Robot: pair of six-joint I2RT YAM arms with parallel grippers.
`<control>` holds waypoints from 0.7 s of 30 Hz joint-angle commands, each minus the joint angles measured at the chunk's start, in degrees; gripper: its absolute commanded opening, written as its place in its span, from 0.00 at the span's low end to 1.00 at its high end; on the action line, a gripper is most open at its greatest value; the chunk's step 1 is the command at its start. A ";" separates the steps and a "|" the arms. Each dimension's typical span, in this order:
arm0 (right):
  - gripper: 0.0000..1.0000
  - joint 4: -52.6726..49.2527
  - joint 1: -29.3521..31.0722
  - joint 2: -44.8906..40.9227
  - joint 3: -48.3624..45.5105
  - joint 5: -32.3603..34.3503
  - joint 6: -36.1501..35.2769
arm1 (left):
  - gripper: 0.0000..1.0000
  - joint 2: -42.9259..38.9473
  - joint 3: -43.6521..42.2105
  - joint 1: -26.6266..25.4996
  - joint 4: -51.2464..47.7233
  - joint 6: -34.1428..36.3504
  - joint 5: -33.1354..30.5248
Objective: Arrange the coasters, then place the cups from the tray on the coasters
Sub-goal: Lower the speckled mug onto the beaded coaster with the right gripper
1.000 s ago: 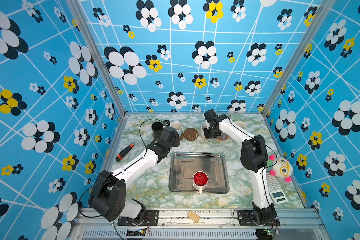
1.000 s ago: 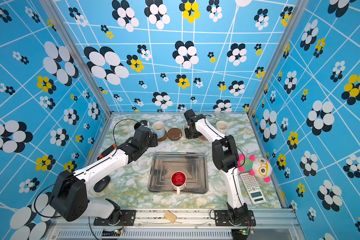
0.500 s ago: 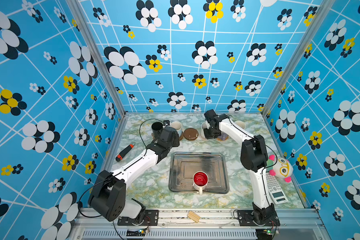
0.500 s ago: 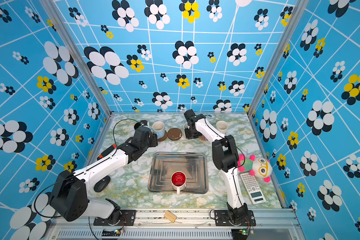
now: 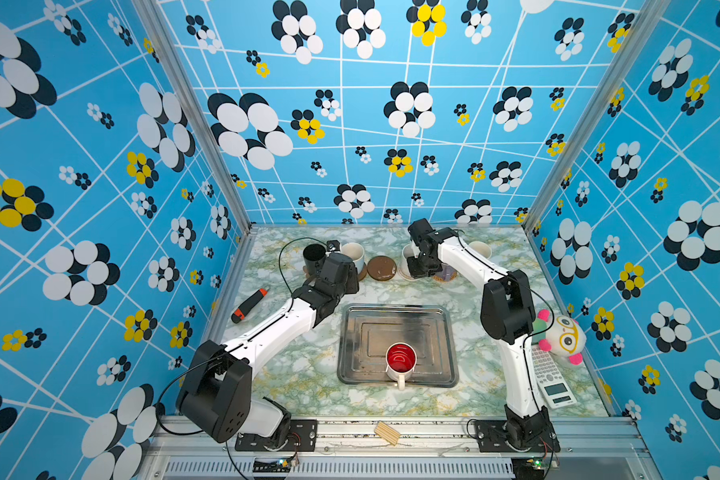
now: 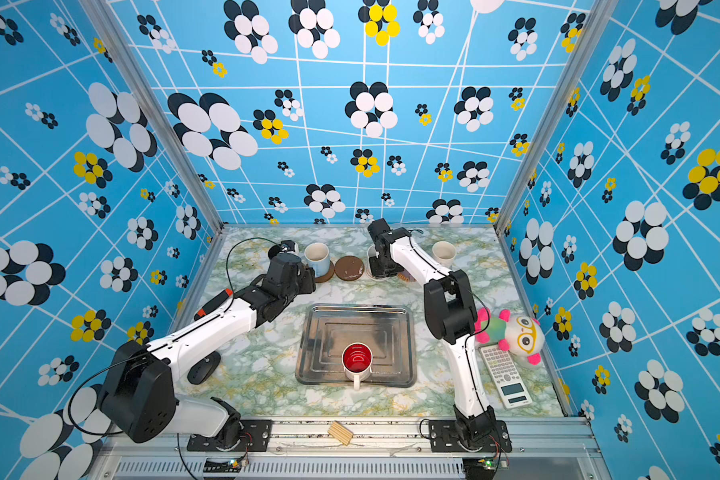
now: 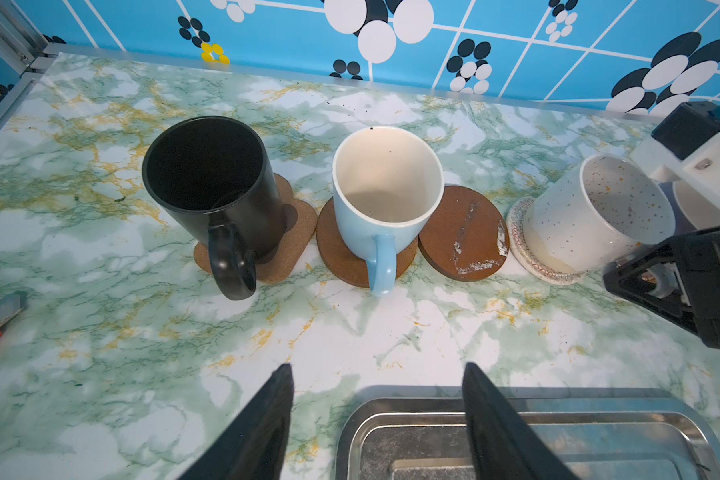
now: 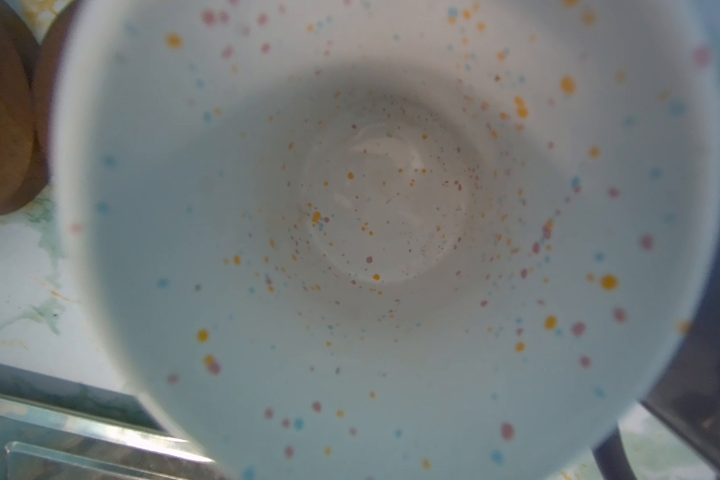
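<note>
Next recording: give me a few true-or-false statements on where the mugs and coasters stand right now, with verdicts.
1. The tray holds one mug, the red-inside mug. True.
2. The black mug stands on a round disc. False: it stands on the paw coaster.
3. The brown disc between the blue mug and the speckled mug is bare. True.
4. The left gripper holds the blue mug. False: it is open and empty, short of the mugs.
</note>
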 commanded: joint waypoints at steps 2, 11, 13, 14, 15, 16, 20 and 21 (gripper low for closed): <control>0.16 0.70 -0.54 -0.10 2.28 -0.80 0.91 | 0.66 -0.08 -0.74 0.63 -0.15 -0.81 0.43; 0.25 0.67 -0.54 -0.78 1.56 -1.16 1.34 | 0.66 -0.17 -0.75 0.63 -0.24 -0.77 0.55; 0.29 0.74 -0.54 -0.96 1.39 -1.31 1.35 | 0.66 -0.32 -0.77 0.63 -0.24 -0.72 0.56; 0.31 0.71 -0.57 -1.06 1.32 -1.24 1.42 | 0.66 -0.39 -0.74 0.63 -0.24 -0.70 0.56; 0.32 0.70 -0.54 -1.15 1.17 -1.34 1.43 | 0.66 -0.43 -0.75 0.63 -0.24 -0.73 0.56; 0.33 0.83 -0.54 -1.28 0.99 -1.35 1.48 | 0.66 -0.50 -0.82 0.63 -0.24 -0.72 0.49; 0.38 1.19 -0.54 -2.05 0.09 -1.46 1.70 | 0.66 -0.85 -0.93 0.64 -0.33 -0.59 0.39; 0.38 1.27 -0.56 -2.28 -0.14 -1.42 1.70 | 0.66 -0.92 -1.00 0.71 -0.25 -0.63 0.38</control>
